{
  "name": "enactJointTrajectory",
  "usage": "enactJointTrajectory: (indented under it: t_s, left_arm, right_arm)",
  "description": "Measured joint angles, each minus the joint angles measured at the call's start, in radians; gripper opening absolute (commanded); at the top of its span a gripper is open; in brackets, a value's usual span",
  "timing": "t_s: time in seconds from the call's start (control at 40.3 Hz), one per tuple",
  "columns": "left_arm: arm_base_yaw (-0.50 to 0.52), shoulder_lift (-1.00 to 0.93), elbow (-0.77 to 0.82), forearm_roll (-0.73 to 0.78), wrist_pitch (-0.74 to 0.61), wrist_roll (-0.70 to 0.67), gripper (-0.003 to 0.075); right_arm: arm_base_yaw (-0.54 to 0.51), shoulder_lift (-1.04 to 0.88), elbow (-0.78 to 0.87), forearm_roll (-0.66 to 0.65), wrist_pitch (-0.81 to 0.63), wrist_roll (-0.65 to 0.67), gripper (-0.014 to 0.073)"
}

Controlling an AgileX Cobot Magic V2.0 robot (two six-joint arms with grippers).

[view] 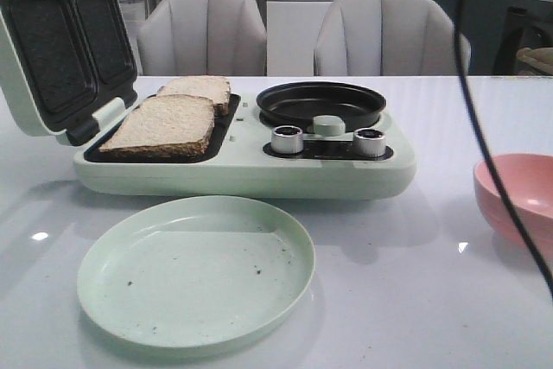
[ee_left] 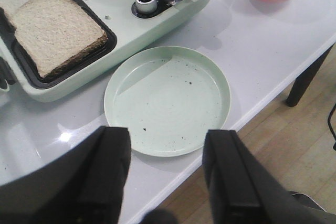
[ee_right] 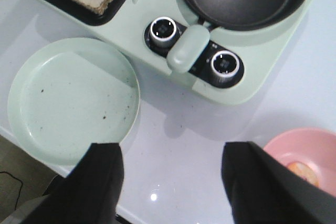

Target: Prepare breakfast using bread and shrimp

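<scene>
The two pale beige bread slices (view: 164,124) with brown crusts lie side by side on the black grill plate of the mint-green breakfast maker (view: 242,170), lid raised; the small orange shrimp (ee_right: 300,169) sits in the pink bowl (view: 516,200) at the robot's right. A risk, I judge: a gripper pinching a soft slice too hard could tear it, or drop it short of the speckled pale-green round plate (view: 197,270). The left gripper (ee_left: 167,174) and right gripper (ee_right: 170,182) both hang partly open, empty, touching nothing.
</scene>
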Motion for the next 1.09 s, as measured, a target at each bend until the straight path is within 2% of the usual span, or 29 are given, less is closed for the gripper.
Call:
enactJointTrajectory:
  t_s: [0.298,0.546,0.844,1.092]
  left_arm:
    - [0.0,0.0,0.0,0.0,0.0,0.0,0.038]
    - [0.0,0.0,0.0,0.0,0.0,0.0,0.038]
    - [0.0,0.004,-0.002,0.02,0.027,0.0,0.038]
    - [0.004,0.174,-0.107,0.092,0.241,0.0,0.038]
  right_arm:
    - [0.0,-0.33,0.296,0.0,-0.012,0.041,0.0519]
    - [0.0,-0.524,0.457,0.0,-0.039,0.069,0.0519]
    - [0.0,-0.582,0.491,0.0,-0.041,0.069,0.0519]
    - [0.0,-0.582,0.491,0.0,-0.041,0.069,0.0519]
